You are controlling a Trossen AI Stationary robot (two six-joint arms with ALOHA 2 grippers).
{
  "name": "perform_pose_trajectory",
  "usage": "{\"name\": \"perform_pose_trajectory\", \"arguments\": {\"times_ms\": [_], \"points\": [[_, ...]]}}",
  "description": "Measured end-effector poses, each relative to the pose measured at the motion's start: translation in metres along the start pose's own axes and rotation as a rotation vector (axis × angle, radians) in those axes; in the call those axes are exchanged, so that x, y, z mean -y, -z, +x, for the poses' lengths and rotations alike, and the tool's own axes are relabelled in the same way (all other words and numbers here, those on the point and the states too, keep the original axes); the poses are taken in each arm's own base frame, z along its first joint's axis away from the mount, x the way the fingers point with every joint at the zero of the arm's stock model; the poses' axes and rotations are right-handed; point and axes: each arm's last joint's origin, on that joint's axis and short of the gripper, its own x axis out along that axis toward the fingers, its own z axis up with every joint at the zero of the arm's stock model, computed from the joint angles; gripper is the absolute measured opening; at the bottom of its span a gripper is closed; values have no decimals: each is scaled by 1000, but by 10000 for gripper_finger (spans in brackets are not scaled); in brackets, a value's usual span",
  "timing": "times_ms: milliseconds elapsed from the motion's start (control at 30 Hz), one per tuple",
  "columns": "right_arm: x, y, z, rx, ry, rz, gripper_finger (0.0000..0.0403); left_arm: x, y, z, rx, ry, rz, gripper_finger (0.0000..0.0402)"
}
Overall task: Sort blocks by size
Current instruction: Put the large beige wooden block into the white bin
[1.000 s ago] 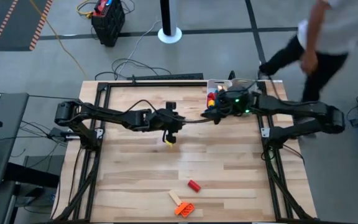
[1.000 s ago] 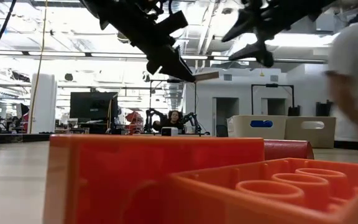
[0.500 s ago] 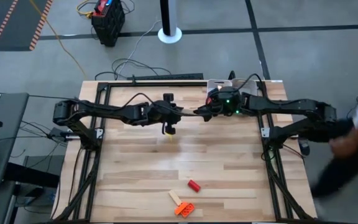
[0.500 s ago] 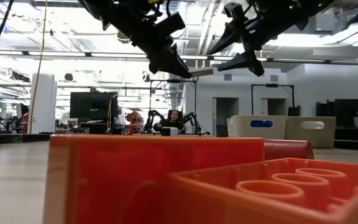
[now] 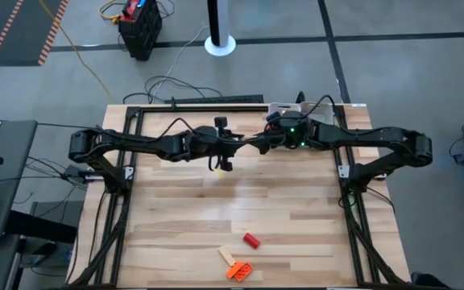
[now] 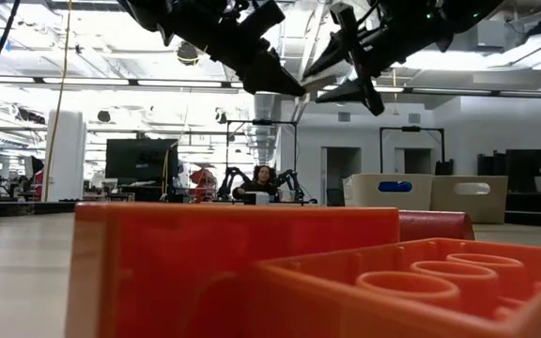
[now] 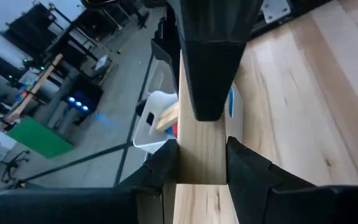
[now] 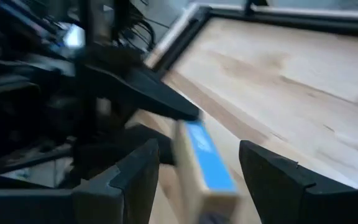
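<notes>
A pale wooden bar [image 7: 201,140] with a blue label [image 8: 205,163] hangs in the air over the table's far middle. My left gripper [image 5: 234,151] is shut on it. My right gripper [image 5: 261,146] is open and faces the left one. Its two fingers [image 8: 143,167] stand on either side of the bar's free end with a gap showing. In the left wrist view one right finger [image 7: 205,68] covers the bar's far end. Near the front edge lie a red block [image 5: 251,240], another wooden bar [image 5: 227,256] and an orange brick [image 5: 240,271]. My left gripper pinches the bar's two long sides [image 7: 202,171] between its two fingers. The fingers come about level from the table's left and lie along the bar. The bar juts out past the fingertips toward my right gripper, lifted clear of the table.
A white tray [image 5: 283,107] sits at the far edge behind my right arm; in the left wrist view the tray [image 7: 154,118] holds a wooden bar and something red. The orange brick [image 6: 393,282] fills the low view's foreground. The table's middle is bare wood [image 5: 280,201].
My left gripper has risen and gone toward the far edge with the bar, tipping nearer level. My right gripper has come toward the table's left, so its open fingers now stand around the bar's free end. A person beside the table's right has walked out of view.
</notes>
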Motion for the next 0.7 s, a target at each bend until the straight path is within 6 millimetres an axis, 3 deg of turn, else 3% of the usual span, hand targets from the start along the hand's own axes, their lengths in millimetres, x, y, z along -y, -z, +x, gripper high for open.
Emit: {"name": "perform_pose_trajectory", "arguments": {"times_ms": [367,567,700], "points": [[-3,-3,3,31,-53,-3,230,-1,-9,-1,94,-3,-48,112],[-3,-4,3,19,-76,-20,150,3,-11,-3,98,7,-53,111],[0,-7,3,3,-89,-27,83,3,-11,-2,80,-21,-152,124]]}}
